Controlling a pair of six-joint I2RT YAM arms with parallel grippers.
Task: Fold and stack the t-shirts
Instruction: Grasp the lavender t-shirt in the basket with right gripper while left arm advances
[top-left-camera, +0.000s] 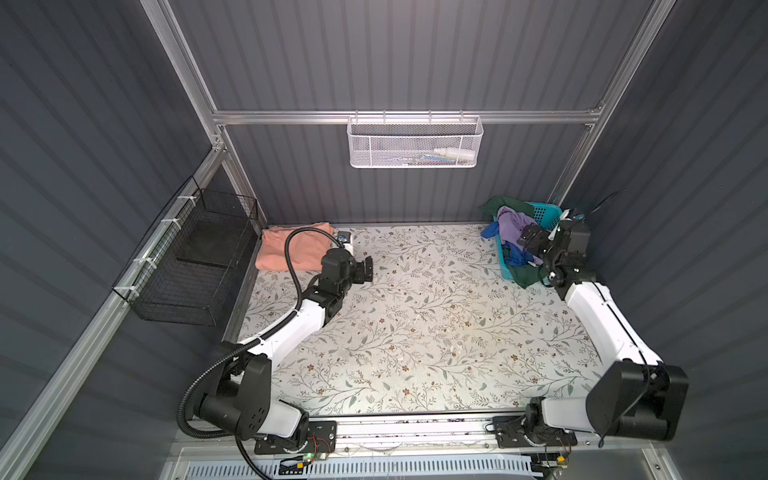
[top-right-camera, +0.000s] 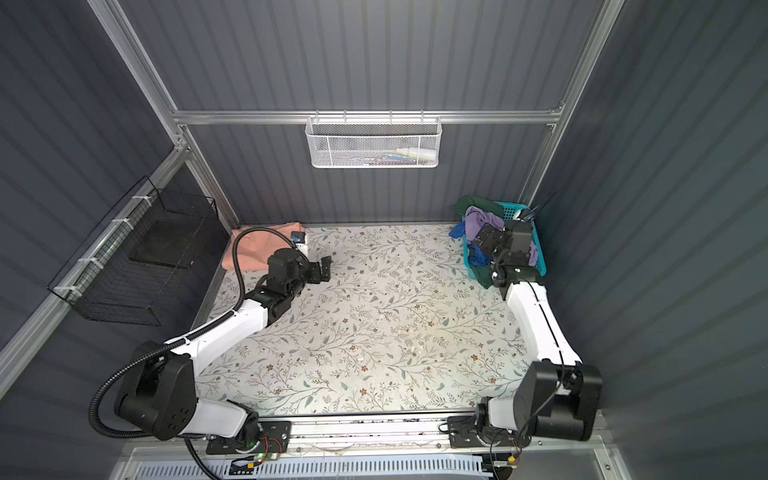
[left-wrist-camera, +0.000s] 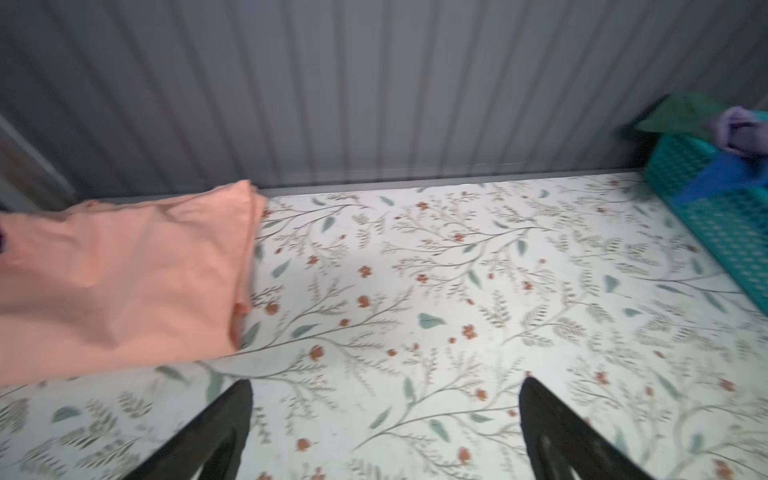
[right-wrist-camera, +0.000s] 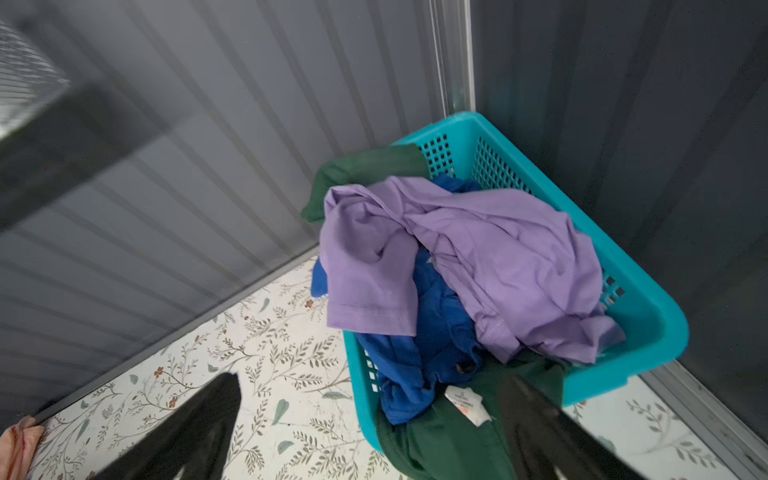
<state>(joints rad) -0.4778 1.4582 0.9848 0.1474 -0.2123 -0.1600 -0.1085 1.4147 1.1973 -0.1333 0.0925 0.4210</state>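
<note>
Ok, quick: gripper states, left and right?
Left gripper: open, holding nothing.
Right gripper: open, holding nothing, above the turquoise basket.

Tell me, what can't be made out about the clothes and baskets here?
Lavender t-shirt: any print is hidden in its own crumples, right wrist view.
Salmon t-shirt: partly covered by the left arm's cable in both top views; cut off by the left wrist view's edge.
Green garment and blue garment: buried in the turquoise basket; type unclear.
White mesh basket: contents too small.
</note>
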